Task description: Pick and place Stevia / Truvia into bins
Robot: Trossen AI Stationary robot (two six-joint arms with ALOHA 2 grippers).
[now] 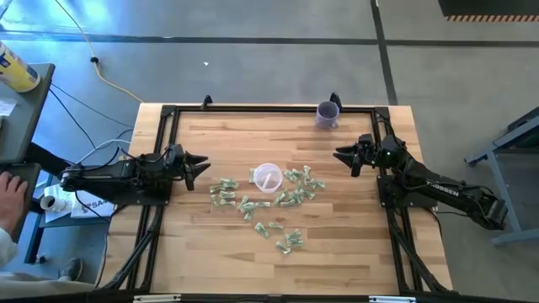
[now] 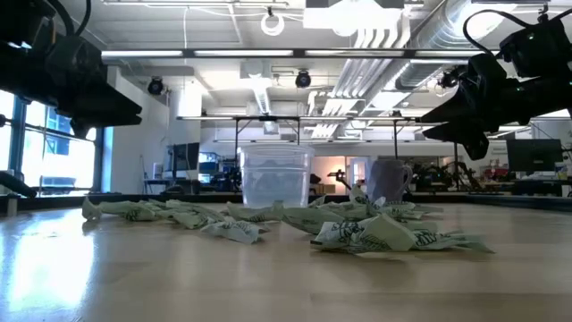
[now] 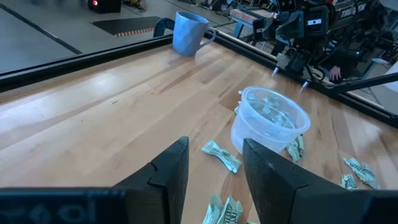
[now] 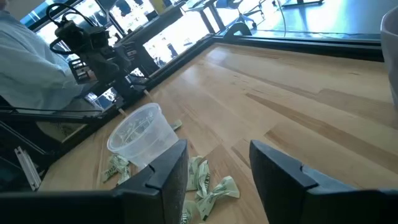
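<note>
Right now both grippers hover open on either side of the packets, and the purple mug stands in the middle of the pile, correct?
Not quite: the translucent cup stands amid the packets; the high view shows the purple mug at the table's far edge. Left gripper and right gripper do hover open.

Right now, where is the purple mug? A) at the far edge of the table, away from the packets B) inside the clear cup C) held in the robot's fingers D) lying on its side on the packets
A: the purple mug stands upright at the table's far edge, apart from the clear cup and the packets.
</note>
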